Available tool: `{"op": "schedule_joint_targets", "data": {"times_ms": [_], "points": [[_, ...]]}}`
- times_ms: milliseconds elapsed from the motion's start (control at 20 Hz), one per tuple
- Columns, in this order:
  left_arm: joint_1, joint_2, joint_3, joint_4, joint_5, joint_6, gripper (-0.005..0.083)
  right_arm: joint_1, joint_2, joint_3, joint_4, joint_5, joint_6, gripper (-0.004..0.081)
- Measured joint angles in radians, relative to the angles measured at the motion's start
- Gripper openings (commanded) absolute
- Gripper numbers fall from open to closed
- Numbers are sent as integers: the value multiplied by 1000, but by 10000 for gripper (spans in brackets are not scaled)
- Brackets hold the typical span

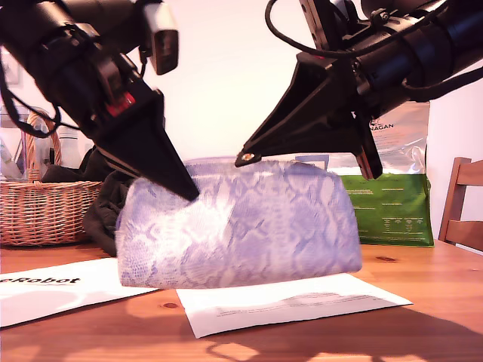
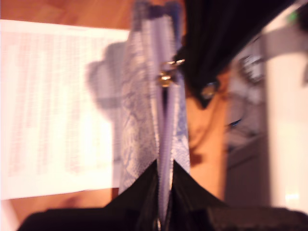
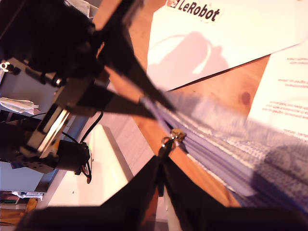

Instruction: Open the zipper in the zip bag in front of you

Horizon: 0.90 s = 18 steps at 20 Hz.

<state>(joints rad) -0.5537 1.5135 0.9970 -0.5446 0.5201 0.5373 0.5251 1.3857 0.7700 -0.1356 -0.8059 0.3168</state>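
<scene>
Zip bag pinched near one end of its top edge and by its zipper pull.

The zip bag [image 1: 241, 226] hangs from my end effectors above the wooden surface [image 1: 423, 302], its lower edge over two white sheets: a printed one [image 1: 294, 302] and a LeRobot one [image 1: 53, 290]. The zipper [image 2: 166, 120] runs along its top edge, and the small pull [image 3: 174, 136] sits near the middle of that edge. My second end effector [image 1: 245, 158] comes down from the exterior view's upper right, its jaws closed to a point on that pull. My first end effector [image 1: 189, 192] reaches in from the exterior view's upper left, jaws closed tight on the bag's top edge, apart from the pull. Blur hides how far the zip line is parted. Behind the bag stand a green foil bag [image 1: 392, 211] at the exterior view's right and a wicker basket [image 1: 45, 204] with dark cloth [image 1: 106, 204] at its left.
</scene>
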Motion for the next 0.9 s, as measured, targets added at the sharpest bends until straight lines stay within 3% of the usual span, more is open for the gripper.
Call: {"op": "schedule_joint_targets", "data": {"times_ms": [250,900], "points": [[-4,0,8,10,-101,42,-20,0,0,0,-42,8,0,-13],[-2,0,8,8,-136,92,-20,-64,0,0,-127,34,-9,-13]]}}
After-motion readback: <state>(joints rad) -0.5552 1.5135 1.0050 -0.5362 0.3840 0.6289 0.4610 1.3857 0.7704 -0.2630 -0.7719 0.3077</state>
